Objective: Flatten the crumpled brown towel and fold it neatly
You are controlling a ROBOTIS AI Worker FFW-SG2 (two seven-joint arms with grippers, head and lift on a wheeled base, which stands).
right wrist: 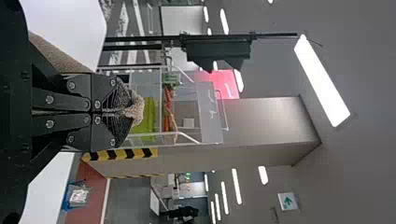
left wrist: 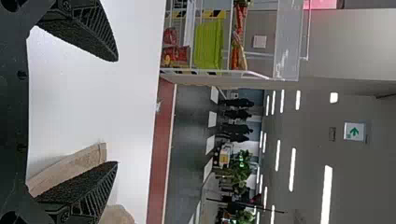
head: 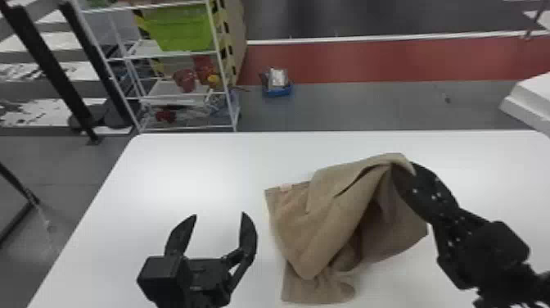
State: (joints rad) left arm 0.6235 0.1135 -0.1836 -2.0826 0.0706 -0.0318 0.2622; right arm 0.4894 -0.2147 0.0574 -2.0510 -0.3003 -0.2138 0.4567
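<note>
The crumpled brown cloth towel is partly raised off the smooth white bench, a fold pinched by the black two-fingered right pincer. The black two-fingered left pincer is spread wide, empty, beside it. Soft, light, limp fabric is to be expected; the squared free corner is best gripped.

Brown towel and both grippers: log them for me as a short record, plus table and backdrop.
towel: brown towel, bunched, one part raised, the rest on the table
right gripper: shut on the towel's raised part
left gripper: open, nothing between its fingers, left of the towel
surface: white table
behind table: shelf rack with a green bin, to the robot's left
task state: towel neither flat nor neatly folded
</note>
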